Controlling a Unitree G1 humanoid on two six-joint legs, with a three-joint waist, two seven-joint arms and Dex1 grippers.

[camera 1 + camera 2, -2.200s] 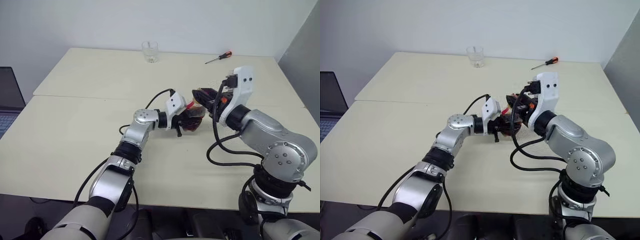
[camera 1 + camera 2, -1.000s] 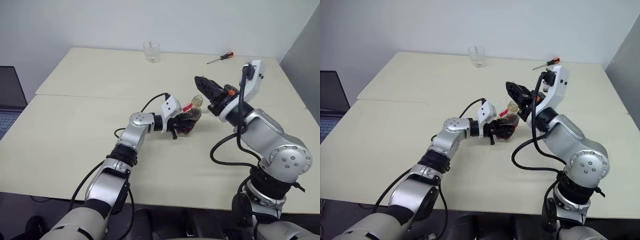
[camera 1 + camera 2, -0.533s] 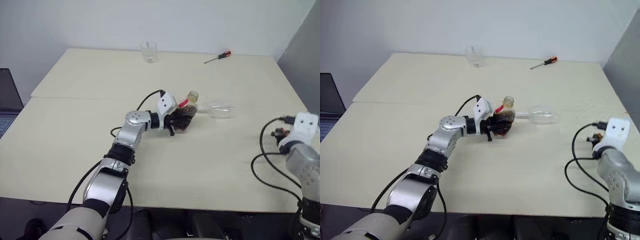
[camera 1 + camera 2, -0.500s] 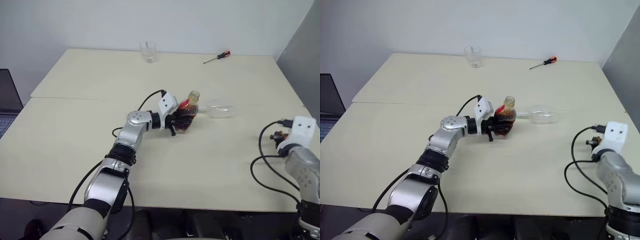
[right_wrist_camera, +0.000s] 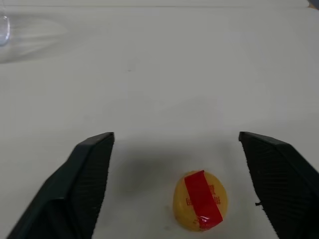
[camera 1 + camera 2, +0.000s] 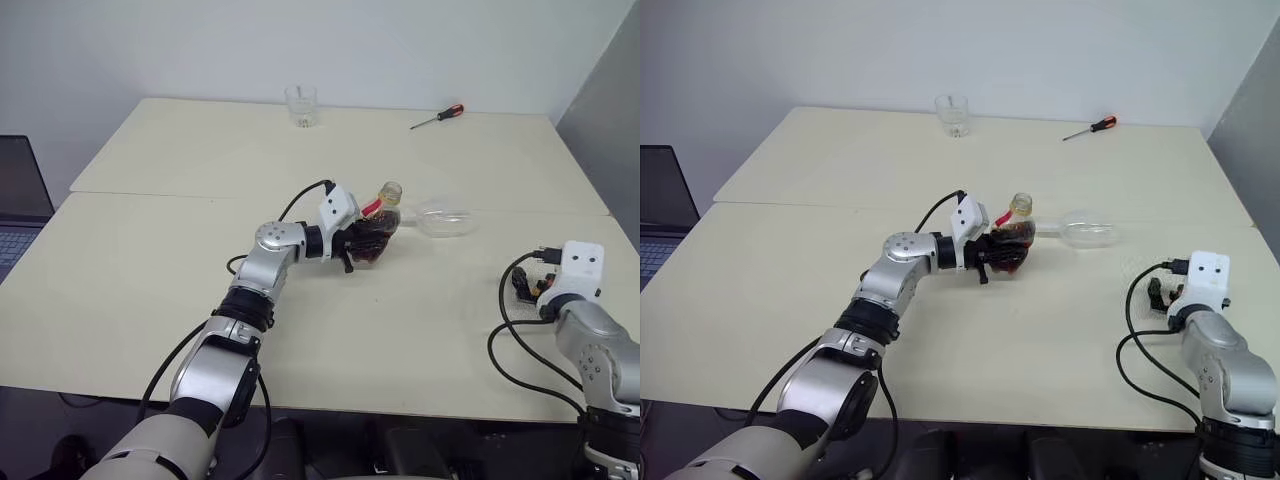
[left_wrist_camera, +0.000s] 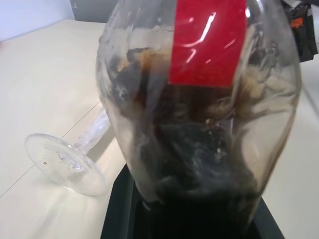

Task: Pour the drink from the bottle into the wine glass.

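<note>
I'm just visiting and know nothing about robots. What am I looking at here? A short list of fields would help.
Bottle: the bottle, uncapped, tilted, with dark drink inside
Left gripper: the left gripper, jaws shut on the bottle
Wine glass: the wine glass, lying on its side beside the bottle, looks empty
Cap: the yellow cap with red tape, on the table
Right gripper: the right gripper, jaws open on either side of the cap, not touching it
Far edge: tumbler, screwdriver
</note>
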